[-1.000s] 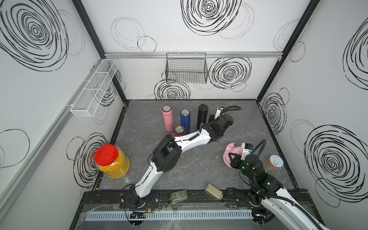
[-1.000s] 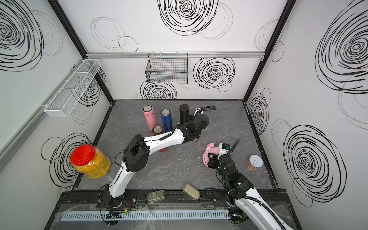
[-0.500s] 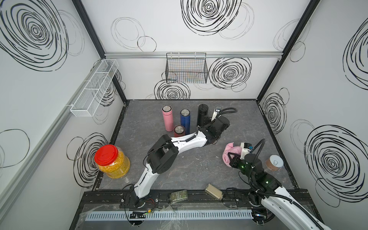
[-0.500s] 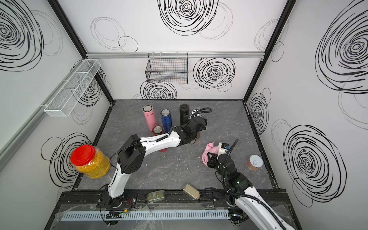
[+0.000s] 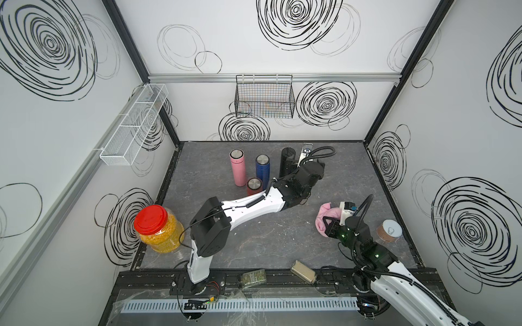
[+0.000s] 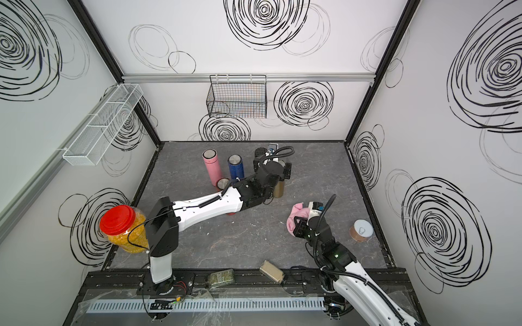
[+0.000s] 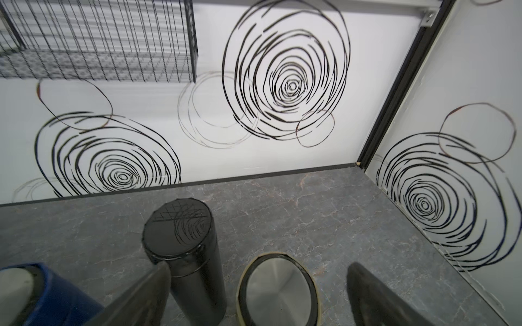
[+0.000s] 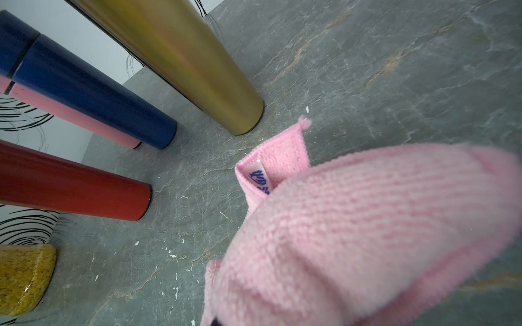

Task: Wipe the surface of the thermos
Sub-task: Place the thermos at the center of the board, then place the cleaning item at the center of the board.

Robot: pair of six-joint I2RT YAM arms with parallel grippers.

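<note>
The gold thermos (image 6: 278,189) stands upright on the worktop (image 5: 254,242), with the left claw (image 7: 258,268) spread wide, one finger either side of its steel lid. A black thermos (image 7: 183,254) sits just beside it. The right claw (image 5: 329,227) is clamped on a pink cloth (image 5: 322,217) near the gold thermos. Well away from it, a red-lidded jar (image 5: 158,231) holds yellow bits. The right wrist view shows the gold body down to its base, the left wrist view only the lid. The cloth tag (image 8: 260,180) has blue writing, can't read it.

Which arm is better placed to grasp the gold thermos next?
Left. The left gripper is open, straddling the gold thermos. The right gripper is shut on the cloth, apart from that thermos.
</note>
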